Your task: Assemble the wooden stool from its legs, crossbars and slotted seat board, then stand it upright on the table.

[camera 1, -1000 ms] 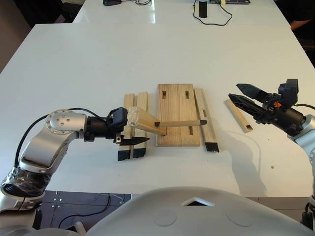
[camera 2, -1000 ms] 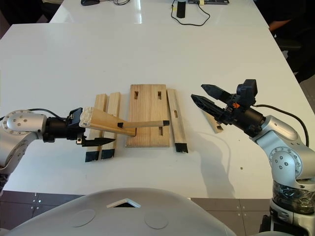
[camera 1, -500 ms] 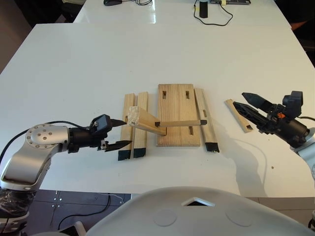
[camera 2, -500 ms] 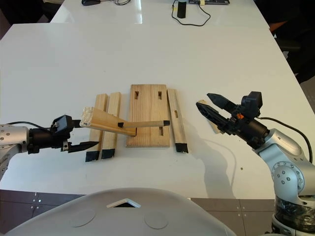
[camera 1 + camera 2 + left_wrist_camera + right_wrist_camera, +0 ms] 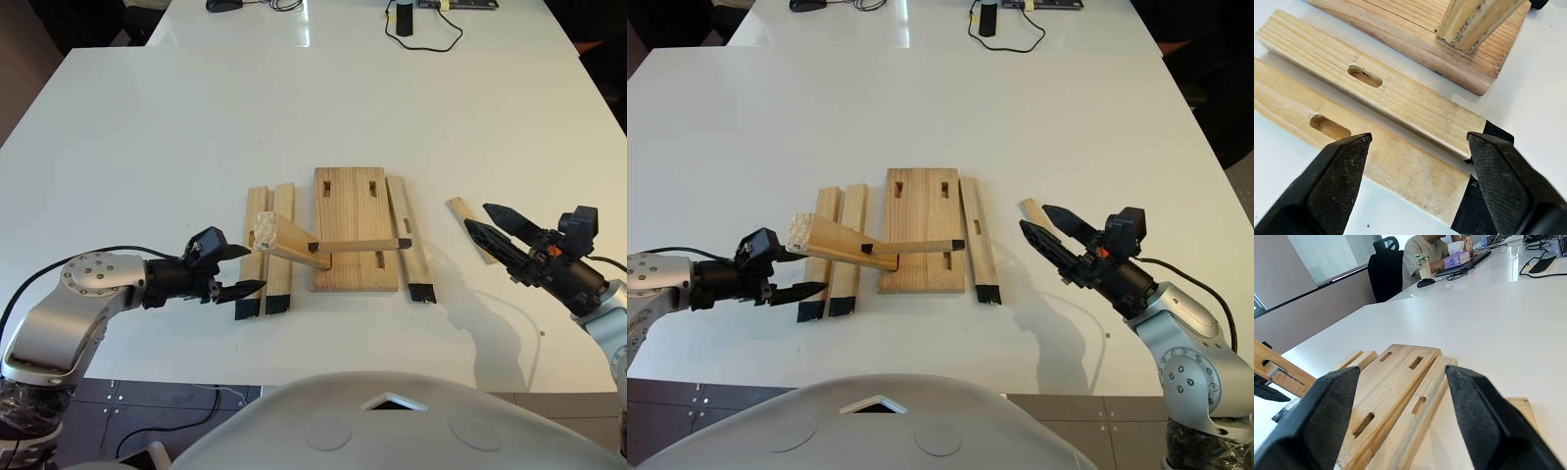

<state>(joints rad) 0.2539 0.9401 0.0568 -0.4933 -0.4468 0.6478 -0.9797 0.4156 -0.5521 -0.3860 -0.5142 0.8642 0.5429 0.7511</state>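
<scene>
Seat board lies flat, two black-tipped legs at its left, a third leg at its right. A leg stands in a slot of the board, with a crossbar jutting out over it. A short bar lies farther right.

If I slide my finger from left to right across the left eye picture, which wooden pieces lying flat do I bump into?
first pale wooden leg with a black foot → second matching leg → wide slotted wooden seat board → third black-footed leg → short plain wooden crossbar
</scene>
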